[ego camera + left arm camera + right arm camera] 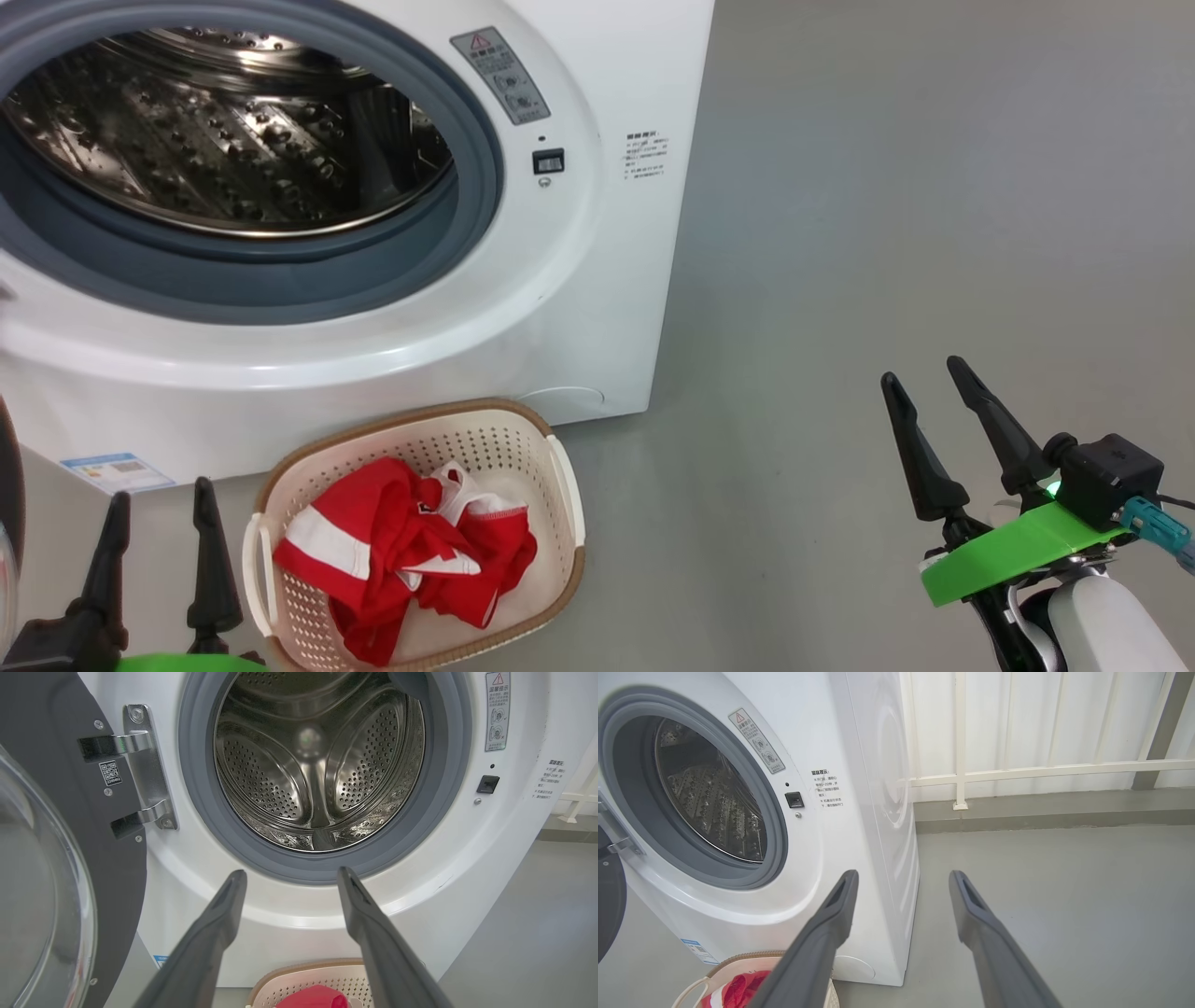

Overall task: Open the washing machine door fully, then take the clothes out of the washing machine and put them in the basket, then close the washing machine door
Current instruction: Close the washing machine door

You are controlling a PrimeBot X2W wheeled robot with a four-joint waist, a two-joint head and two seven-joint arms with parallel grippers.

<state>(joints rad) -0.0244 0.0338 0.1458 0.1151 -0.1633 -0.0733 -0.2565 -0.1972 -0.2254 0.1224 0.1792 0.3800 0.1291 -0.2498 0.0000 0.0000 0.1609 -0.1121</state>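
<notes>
Warning label [499,75] on washing machine [597,308]

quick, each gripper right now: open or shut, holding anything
Left gripper: open, holding nothing.
Right gripper: open, holding nothing.

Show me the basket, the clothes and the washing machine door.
basket [467,446]: head view, perforated far wall.
clothes [392,541]: head view, red fabric's middle.
washing machine door [42,896]: left wrist view, glass window.

White washing machine [597,280], grey seal [280,291], perforated steel drum [215,149], black washing machine door [51,714], red clothes [392,541] with white bands, cream perforated basket [485,446], brown rim, grey floor [887,187].
</notes>
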